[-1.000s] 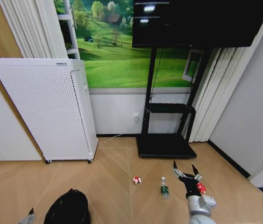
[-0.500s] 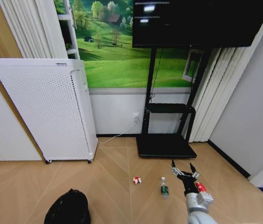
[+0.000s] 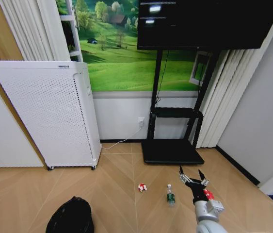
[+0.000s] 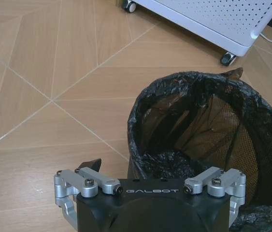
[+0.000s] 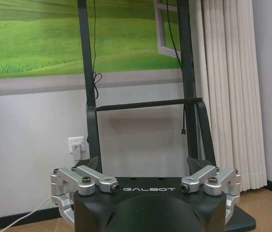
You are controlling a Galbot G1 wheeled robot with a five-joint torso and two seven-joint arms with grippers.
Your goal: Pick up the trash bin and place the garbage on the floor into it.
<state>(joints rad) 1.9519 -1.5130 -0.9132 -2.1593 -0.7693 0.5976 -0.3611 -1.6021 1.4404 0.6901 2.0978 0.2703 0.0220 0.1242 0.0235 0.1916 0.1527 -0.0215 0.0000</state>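
The right gripper (image 3: 191,176) hangs low over the floor (image 3: 117,194) with its jaws spread wide and nothing between them. At about its nine o'clock in the head view, just beside it, the small clear bottle (image 3: 170,194) with the green label lies on the parquet. Further out the same way sits the red-and-white wad (image 3: 142,187). At the gripper's twelve o'clock is the black base of the TV stand (image 3: 171,151).

The left gripper (image 4: 155,166) is wide open too, gripping nothing, with the trash bin (image 4: 208,145) right in front of it, lined with a black bag. In the head view the bin stands at seven o'clock, well apart from the garbage, below the white perforated appliance (image 3: 54,116).
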